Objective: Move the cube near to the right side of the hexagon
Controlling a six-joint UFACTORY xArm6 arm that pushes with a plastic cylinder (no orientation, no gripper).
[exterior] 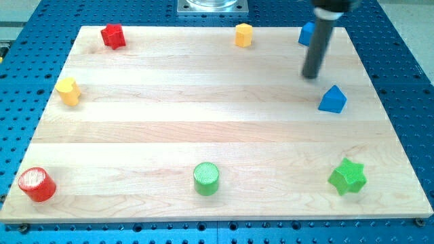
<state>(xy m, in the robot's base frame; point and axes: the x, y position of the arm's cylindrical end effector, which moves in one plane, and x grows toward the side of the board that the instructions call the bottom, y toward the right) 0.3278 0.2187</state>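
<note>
A blue cube (306, 34) sits near the view's top right, partly hidden behind my rod. A yellow hexagon (243, 34) stands at the top, left of the cube with a wide gap between them. My tip (311, 76) rests on the board just below the cube, a little to its right, and above a blue triangular block (332, 99).
A red star (113, 36) is at the top left, a yellow heart-like block (68, 90) at the left edge, a red cylinder (36, 184) at the bottom left, a green cylinder (206, 178) at the bottom middle, a green star (347, 177) at the bottom right. The wooden board (203, 115) lies on a blue perforated table.
</note>
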